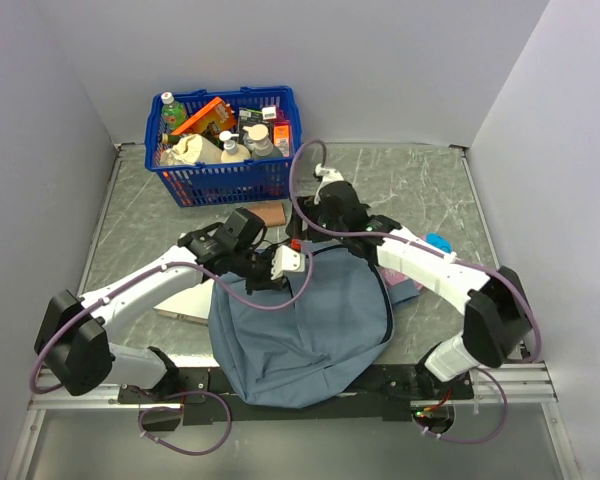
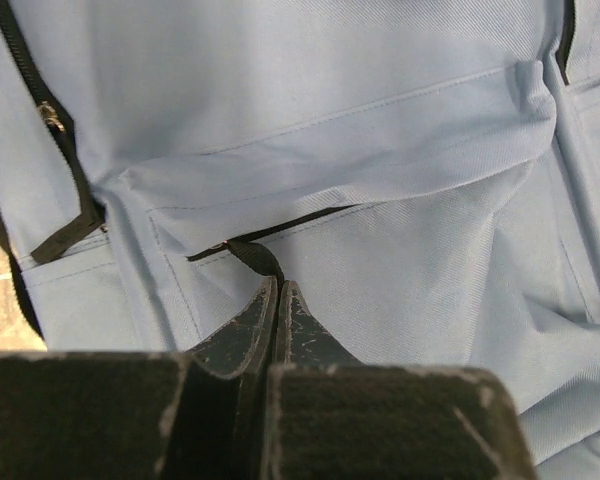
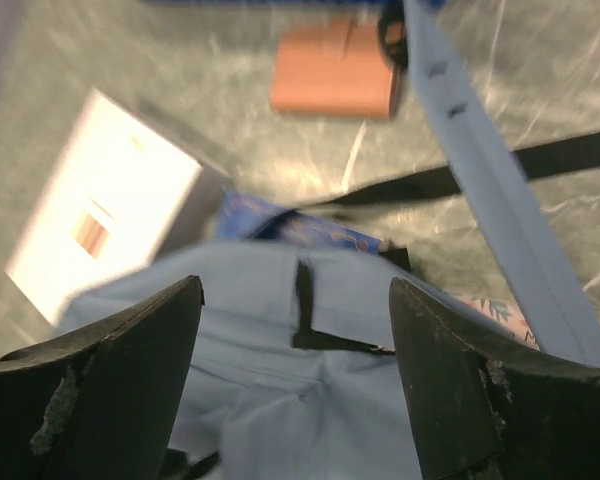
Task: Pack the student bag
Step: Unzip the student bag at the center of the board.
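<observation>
Top external shows the bag (image 1: pixel 300 335) slumped at the middle of the table's (image 1: pixel 420 190) near edge. My left claw (image 2: pixel 278 285) is pinched tight, tips touching a black zipper tab (image 2: pixel 252 252) on the bag. My right claw (image 3: pixel 295 288) gapes wide above the bag's top, holding nothing.

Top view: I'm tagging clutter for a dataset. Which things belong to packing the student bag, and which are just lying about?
In the job: student bag; left pincer, shut at its zipper; right pincer, open above it.
Lying about, for now: blue basket; brown block; white box.
</observation>
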You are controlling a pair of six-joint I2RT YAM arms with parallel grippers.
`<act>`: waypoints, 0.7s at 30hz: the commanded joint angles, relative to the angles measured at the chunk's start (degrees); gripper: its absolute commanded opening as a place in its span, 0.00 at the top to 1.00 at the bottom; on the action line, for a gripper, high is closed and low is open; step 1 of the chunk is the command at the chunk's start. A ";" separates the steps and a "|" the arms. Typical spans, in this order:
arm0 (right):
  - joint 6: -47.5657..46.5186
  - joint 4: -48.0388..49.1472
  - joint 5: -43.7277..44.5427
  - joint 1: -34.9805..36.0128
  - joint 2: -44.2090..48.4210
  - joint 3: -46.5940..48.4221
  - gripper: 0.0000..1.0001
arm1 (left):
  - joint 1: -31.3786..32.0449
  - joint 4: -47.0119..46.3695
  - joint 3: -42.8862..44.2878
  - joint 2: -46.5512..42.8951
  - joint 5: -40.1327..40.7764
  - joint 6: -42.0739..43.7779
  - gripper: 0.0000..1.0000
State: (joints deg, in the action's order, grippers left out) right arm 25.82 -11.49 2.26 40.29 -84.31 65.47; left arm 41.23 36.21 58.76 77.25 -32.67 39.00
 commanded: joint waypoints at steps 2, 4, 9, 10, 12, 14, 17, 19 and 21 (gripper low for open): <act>-2.89 -5.04 -8.15 -0.66 -0.78 -0.69 0.20 | 0.34 -2.98 -1.81 -3.16 0.93 -2.44 0.99; -1.13 -5.04 -8.24 -0.65 1.42 -3.94 0.20 | 0.34 -3.77 -3.29 -3.86 1.64 -2.62 0.99; -0.16 -4.59 -12.36 -0.65 8.81 -9.31 0.29 | 0.34 -4.83 -5.59 -4.65 3.13 -2.97 0.99; 0.01 -5.12 -12.98 -0.65 8.90 -9.14 0.29 | 0.34 -4.83 -5.85 -4.83 3.22 -3.06 0.99; 0.98 -6.00 -14.56 -0.57 8.55 -8.87 0.30 | 0.34 -5.09 -5.85 -4.83 3.57 -2.97 0.99; 2.47 -4.96 -16.05 -0.13 7.68 -9.13 0.31 | 0.34 -5.01 -5.33 -4.83 3.57 -3.23 0.99; 4.14 -2.84 -17.03 1.01 5.66 -9.22 0.32 | 0.34 -5.00 -4.62 -4.57 3.57 -3.49 0.99; 4.50 -3.01 -16.59 2.15 3.55 -8.26 0.33 | 0.34 -4.92 -4.10 -4.48 3.57 -3.50 0.99; 4.67 -3.63 -15.02 2.86 2.23 -7.29 0.33 | 0.34 -4.66 -3.83 -4.39 3.66 -3.15 0.99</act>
State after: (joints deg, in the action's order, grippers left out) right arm 28.75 -16.27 -12.91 41.34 -79.18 55.94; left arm 41.28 31.31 52.99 74.06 -28.53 36.47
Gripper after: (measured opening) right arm 0.674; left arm 0.021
